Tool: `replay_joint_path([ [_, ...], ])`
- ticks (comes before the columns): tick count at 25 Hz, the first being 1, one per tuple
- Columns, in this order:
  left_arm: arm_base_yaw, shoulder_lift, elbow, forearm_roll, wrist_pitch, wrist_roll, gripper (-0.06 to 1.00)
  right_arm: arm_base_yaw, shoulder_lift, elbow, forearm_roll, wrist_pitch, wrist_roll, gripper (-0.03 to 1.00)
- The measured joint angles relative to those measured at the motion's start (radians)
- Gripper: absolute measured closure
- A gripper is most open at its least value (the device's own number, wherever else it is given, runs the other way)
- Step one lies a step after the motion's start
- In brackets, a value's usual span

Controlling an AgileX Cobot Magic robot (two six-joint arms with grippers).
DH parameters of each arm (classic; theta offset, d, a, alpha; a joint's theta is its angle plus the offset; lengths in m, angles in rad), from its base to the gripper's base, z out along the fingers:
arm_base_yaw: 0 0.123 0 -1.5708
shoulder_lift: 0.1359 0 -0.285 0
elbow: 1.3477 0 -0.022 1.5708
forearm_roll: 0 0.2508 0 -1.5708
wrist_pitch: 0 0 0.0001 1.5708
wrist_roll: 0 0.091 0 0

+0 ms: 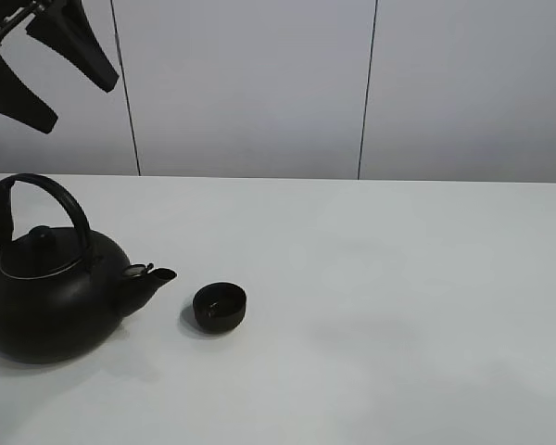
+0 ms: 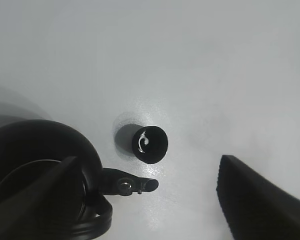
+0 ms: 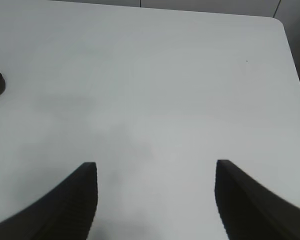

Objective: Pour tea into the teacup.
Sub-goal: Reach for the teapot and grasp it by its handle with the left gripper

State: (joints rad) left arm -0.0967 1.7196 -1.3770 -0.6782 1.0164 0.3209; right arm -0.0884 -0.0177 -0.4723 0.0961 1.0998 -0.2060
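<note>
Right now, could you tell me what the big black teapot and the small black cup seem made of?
Big round black teapot: likely cast iron or enamelled metal; matte, dull grainy sheen. Small round black teacup: ceramic or metal, unclear; matte wall, small glint inside.

The teapot (image 1: 51, 306) is finished in matt black, slightly rough-looking; a thin bright metal ring is seen round its lid (image 1: 42, 252) and a shiny metal fitting at the spout (image 1: 148, 281). The teacup (image 1: 220, 307) is likewise matt black, with a glossy glint inside. The table (image 1: 398, 306) is surfaced in smooth, faintly sheened white.
</note>
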Motion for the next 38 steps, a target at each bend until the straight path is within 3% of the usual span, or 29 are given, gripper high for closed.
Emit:
replay_joint_path([
  [21, 0.0, 0.0, 0.0, 0.0, -0.003, 0.0, 0.4, 0.005, 0.0, 0.0, -0.002, 0.0, 0.001, 0.5],
  [25, 0.0, 0.0, 0.0, -0.001, -0.069, 0.0, 0.4, 0.005, 0.0, 0.0, -0.002, 0.0, 0.001, 0.5],
  [31, 0.001, -0.004, 0.0, 0.005, -0.088, 0.034, 0.4, 0.005, 0.0, 0.0, -0.002, 0.0, 0.001, 0.5],
  [35, 0.001, -0.056, 0.0, 0.037, -0.163, 0.057, 0.4, 0.005, 0.0, 0.0, -0.002, 0.0, 0.001, 0.5],
  [38, 0.001, -0.12, 0.0, 0.105, -0.226, 0.062, 0.4, 0.005, 0.0, 0.0, -0.002, 0.0, 0.001, 0.5],
])
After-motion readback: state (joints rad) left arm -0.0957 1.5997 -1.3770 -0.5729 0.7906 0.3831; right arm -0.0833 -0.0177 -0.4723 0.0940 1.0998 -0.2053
